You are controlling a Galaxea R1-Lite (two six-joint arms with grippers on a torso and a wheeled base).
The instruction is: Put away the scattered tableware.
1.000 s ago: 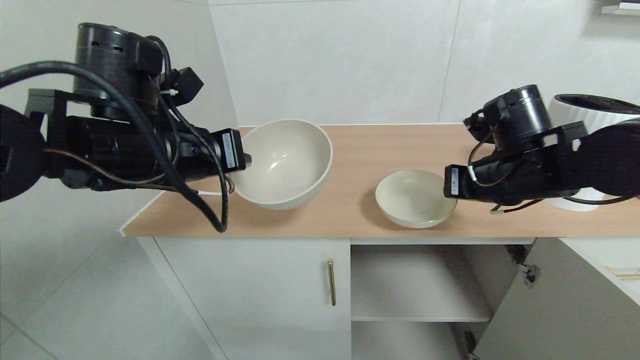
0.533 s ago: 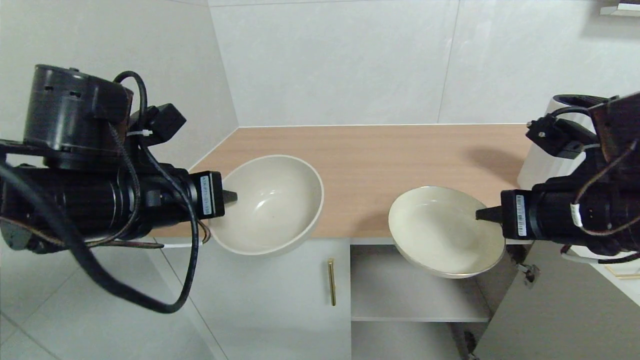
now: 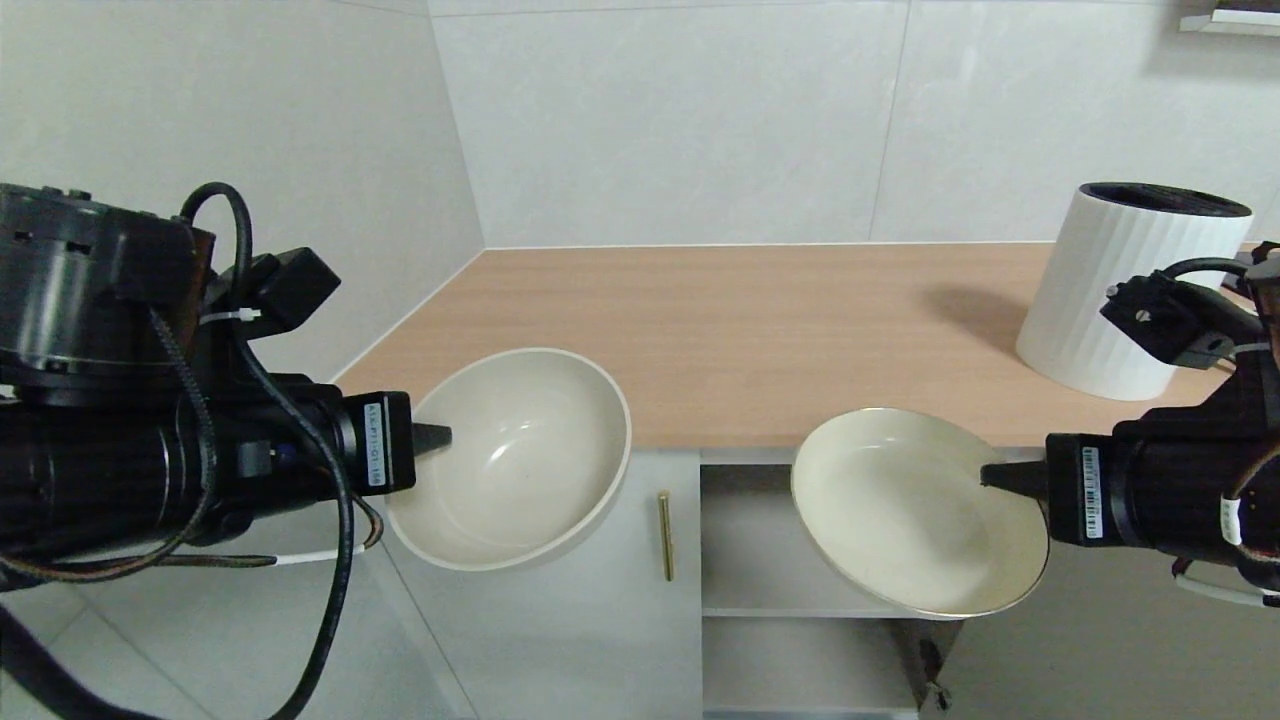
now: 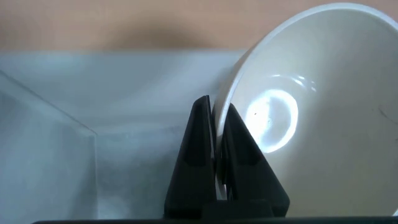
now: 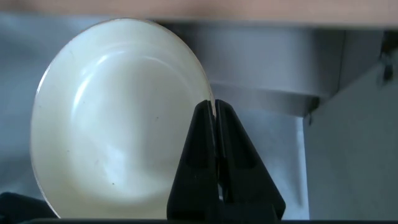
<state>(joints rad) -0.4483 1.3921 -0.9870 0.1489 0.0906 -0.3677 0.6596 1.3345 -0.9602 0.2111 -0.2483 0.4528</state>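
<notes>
deep bowl and shallow bowl, aloft

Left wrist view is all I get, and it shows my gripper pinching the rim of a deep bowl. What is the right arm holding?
Observer: The right gripper is shut on the rim of a shallow bowl, held in the air in front of the counter, to the right of your deep bowl.
Operator: Is anywhere open to put them?
Observer: Yes, the cupboard under the counter is open on its right half, with a shelf inside, just behind the shallow bowl.
Operator: Anything on the counter?
Observer: A white ribbed container stands at its right end.
</notes>
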